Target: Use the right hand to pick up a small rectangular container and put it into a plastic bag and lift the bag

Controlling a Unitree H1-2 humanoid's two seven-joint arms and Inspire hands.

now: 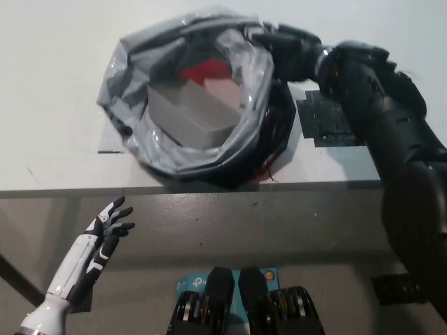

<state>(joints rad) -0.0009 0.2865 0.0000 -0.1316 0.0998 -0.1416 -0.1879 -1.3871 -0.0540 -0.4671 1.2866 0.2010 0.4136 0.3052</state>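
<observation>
The bag (192, 98) sits on the white table (56, 84), near its front edge, its mouth gaping wide toward me. Inside the bag lies the container (183, 115), a grey rectangular box, tilted against the left wall of the plastic, with something red and pink showing behind it deeper in. So the first part of the job looks done: the box is in the bag.

The right hand (290, 50) is at the bag's upper right rim, its black fingers curled into the gathered plastic there, so I judge it is grasping the rim, though the exact hold is hard to make out against the dark folds. The right side of the bag looks bunched and drawn up toward that hand, while the underside seems close to the table; I cannot tell whether it is clear of the surface. To my eye the lift is what remains, or is only just starting.

The left hand (108, 227) rests well below the bag, off the table's front edge, fingers spread and holding nothing.

A dark patch (328, 122) lies on the table just right of the bag.
</observation>
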